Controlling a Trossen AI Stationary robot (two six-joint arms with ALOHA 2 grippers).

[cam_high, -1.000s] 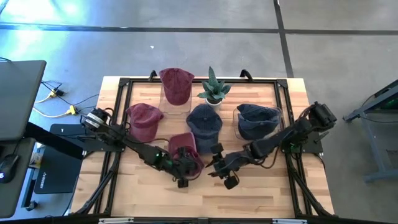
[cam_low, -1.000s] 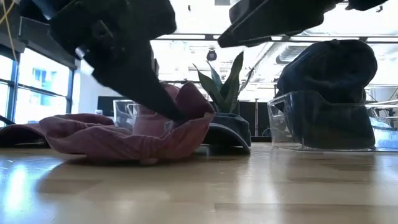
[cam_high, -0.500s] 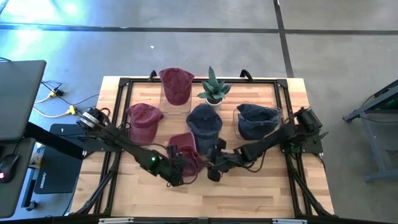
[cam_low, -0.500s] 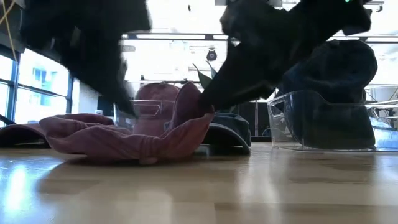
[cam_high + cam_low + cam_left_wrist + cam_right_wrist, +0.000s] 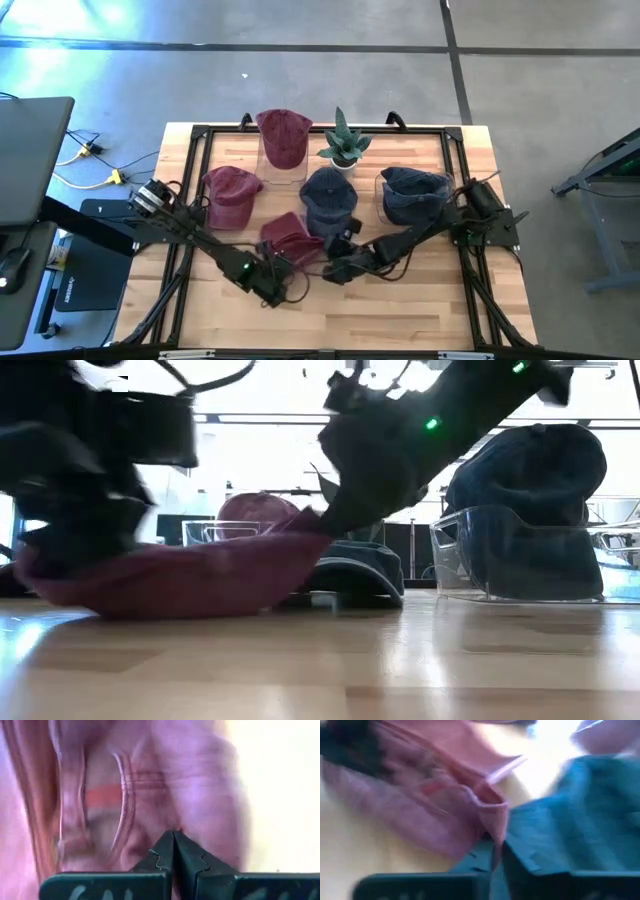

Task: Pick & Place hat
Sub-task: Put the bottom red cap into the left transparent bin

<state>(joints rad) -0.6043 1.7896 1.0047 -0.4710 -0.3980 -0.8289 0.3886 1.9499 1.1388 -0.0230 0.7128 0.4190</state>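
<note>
A maroon hat (image 5: 290,237) sits at the middle of the table between my two grippers; in the low view the maroon hat (image 5: 190,575) sags like a bowl. My left gripper (image 5: 274,276) is at its near left side, fingers shut (image 5: 173,851). My right gripper (image 5: 329,263) is at its right side, almost shut (image 5: 496,851). A navy hat (image 5: 328,192) lies just behind the maroon one. My left gripper pinches the maroon hat's cloth (image 5: 175,831) at its near left end (image 5: 45,565) between two shut fingers. I cannot tell if it has one layer or several. My right gripper is closing on the hat's right rim (image 5: 492,815) between its fingers, slanting down from the right (image 5: 322,528). The cloth spans between both grippers, its underside close to the table.
Another maroon hat (image 5: 232,190) stands at the left and a third (image 5: 283,135) at the far edge. A navy hat in a clear bin (image 5: 413,193) is at the right, and a potted plant (image 5: 343,142) at the far middle. Bare wood lies along the near edge (image 5: 330,320).
My right gripper has moved left to the hat and is closing on its right rim. My left gripper has shifted from the hat's right peak to its near left end. The hat has gone from a crumpled heap to a bowl stretched between both grippers, and has shifted slightly far-left.
</note>
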